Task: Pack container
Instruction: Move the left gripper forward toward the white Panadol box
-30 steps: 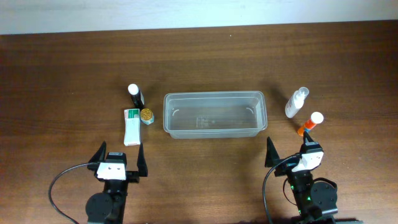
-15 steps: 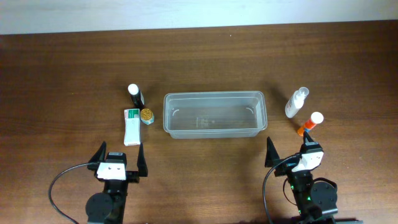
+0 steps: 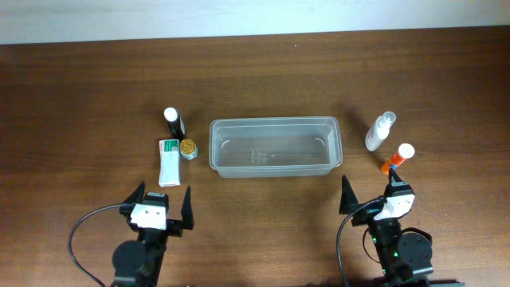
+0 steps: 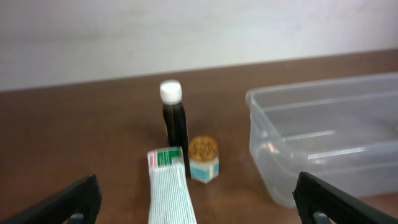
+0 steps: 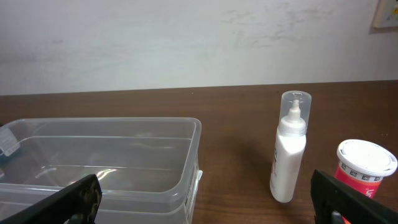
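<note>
The clear plastic container (image 3: 275, 147) sits empty at the table's middle; it also shows in the left wrist view (image 4: 323, 137) and the right wrist view (image 5: 106, 162). Left of it stand a dark bottle with a white cap (image 3: 174, 121) (image 4: 173, 127), a small gold-lidded jar (image 3: 188, 148) (image 4: 203, 159) and a green-and-white box (image 3: 169, 162) (image 4: 169, 186). Right of it are a white spray bottle (image 3: 379, 131) (image 5: 288, 148) and an orange bottle with a white cap (image 3: 397, 158) (image 5: 364, 168). My left gripper (image 3: 162, 206) (image 4: 196, 205) is open and empty, near the box. My right gripper (image 3: 369, 195) (image 5: 205, 208) is open and empty.
The brown wooden table (image 3: 263, 72) runs back to a pale wall (image 5: 186, 43). Black cables loop beside both arm bases at the front edge.
My left gripper has shifted slightly to the right and turned a little. The right arm and all objects have not moved.
</note>
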You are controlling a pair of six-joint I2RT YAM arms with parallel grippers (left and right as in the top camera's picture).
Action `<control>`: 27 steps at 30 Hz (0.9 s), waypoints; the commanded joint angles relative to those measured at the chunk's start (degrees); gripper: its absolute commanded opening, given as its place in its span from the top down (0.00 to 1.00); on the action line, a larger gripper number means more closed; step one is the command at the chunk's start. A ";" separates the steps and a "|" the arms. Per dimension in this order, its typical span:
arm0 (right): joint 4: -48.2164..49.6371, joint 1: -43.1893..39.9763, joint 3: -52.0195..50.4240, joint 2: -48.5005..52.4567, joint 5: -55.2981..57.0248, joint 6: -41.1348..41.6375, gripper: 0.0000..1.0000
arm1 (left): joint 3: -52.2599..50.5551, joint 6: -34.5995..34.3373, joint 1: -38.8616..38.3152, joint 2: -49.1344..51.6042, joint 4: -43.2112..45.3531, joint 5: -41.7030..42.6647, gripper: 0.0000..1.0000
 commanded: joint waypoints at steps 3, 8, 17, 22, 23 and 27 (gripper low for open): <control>-0.33 -0.46 -0.26 -0.44 -0.09 -0.44 0.02 | -0.48 0.61 -0.22 7.15 0.15 1.22 0.00; -0.33 -0.46 -0.26 -0.44 -0.11 -0.44 0.01 | -0.48 -0.26 -0.22 12.35 0.33 1.31 0.01; -0.33 -0.46 -0.26 -0.44 -0.11 -0.44 0.02 | -0.48 -4.94 -0.22 15.43 0.26 1.64 0.00; -0.33 -0.46 -0.26 -0.44 -0.11 -0.44 0.02 | -0.48 -13.86 -0.22 18.62 0.31 2.05 0.01; -0.33 -0.46 -0.26 -0.44 -0.11 -0.44 0.02 | -0.48 -13.90 -0.22 18.99 0.31 2.05 0.01; -0.33 -0.46 -0.26 -0.44 -0.11 -0.44 0.02 | -0.48 -13.94 -0.22 19.23 0.31 2.10 0.01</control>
